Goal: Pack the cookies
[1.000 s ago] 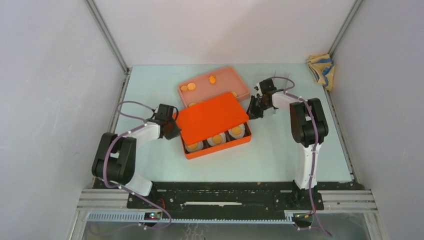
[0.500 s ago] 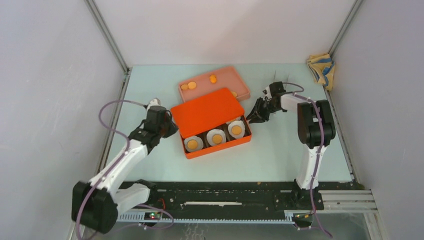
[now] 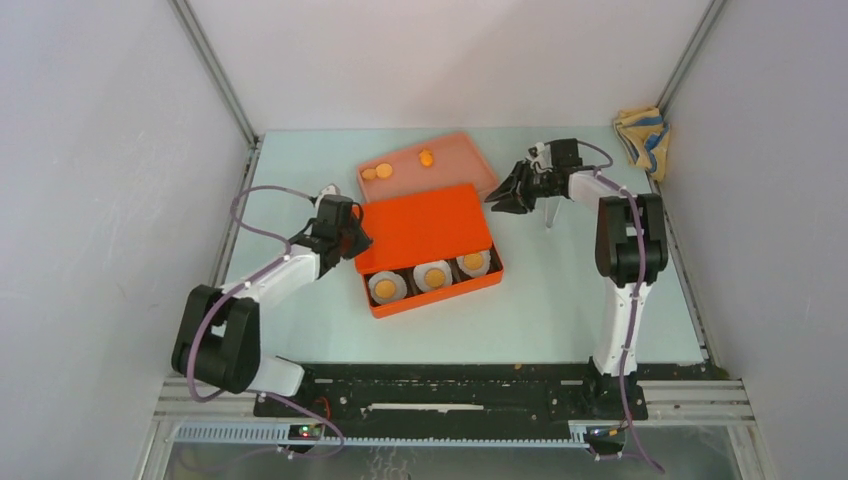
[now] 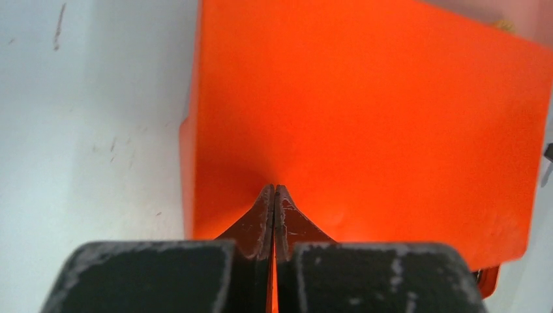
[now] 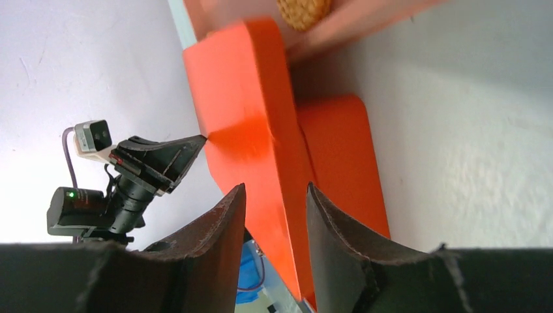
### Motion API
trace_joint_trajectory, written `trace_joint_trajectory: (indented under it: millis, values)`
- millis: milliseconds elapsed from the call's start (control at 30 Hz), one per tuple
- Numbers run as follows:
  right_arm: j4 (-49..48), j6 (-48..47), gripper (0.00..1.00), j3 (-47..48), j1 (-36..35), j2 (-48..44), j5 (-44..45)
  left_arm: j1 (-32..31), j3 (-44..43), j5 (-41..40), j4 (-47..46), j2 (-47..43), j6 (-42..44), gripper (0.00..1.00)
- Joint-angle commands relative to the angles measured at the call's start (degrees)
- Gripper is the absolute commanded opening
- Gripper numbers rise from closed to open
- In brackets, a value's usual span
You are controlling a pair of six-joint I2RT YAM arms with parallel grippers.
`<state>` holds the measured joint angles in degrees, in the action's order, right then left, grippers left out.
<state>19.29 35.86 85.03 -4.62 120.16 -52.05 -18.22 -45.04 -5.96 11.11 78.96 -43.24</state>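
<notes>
Three cookies (image 3: 434,277) uncovered in orange box (image 3: 440,300); left pincer (image 4: 274,193) shut and empty at lid's top

A crumpled yellow and blue cloth (image 3: 641,138) is seen in the upper right corner of the pale tabletop (image 3: 560,300). A pink tray (image 3: 455,163) lies at upper centre. Just below it, an orange box (image 3: 440,296) is partly covered by an orange lid (image 3: 425,228). Three white paper cups (image 3: 421,277) are exposed along its lower side.

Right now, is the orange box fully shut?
Partly open: the lid covers the far part of the orange box; three cookies in its near row lie uncovered.
</notes>
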Motion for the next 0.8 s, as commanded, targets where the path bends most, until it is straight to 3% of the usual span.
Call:
trace_joint_trajectory:
  millis: [0,200,433,633,767]
  values:
    - [-1.78,2.64,0.47,7.01,-2.4,7.36,-5.42,-0.22,-1.7,1.51,-1.41,5.19,0.68,0.0]
    - [1.05,2.6,0.48,13.66,-5.17,12.93,-6.68,-0.54,-1.72,1.61,-1.78,6.86,1.22,0.0]
    - [-21.15,13.98,0.47,5.12,-5.94,9.26,-13.33,-0.97,-0.74,2.24,-2.87,7.18,1.41,0.0]
    - [-33.94,21.47,0.47,6.53,-8.34,10.83,-18.79,-1.21,-0.32,2.78,-4.07,8.48,1.49,0.0]
    - [-31.94,21.03,0.47,11.25,-8.97,13.82,-18.49,-1.21,-0.15,3.68,-4.99,8.76,1.33,0.0]
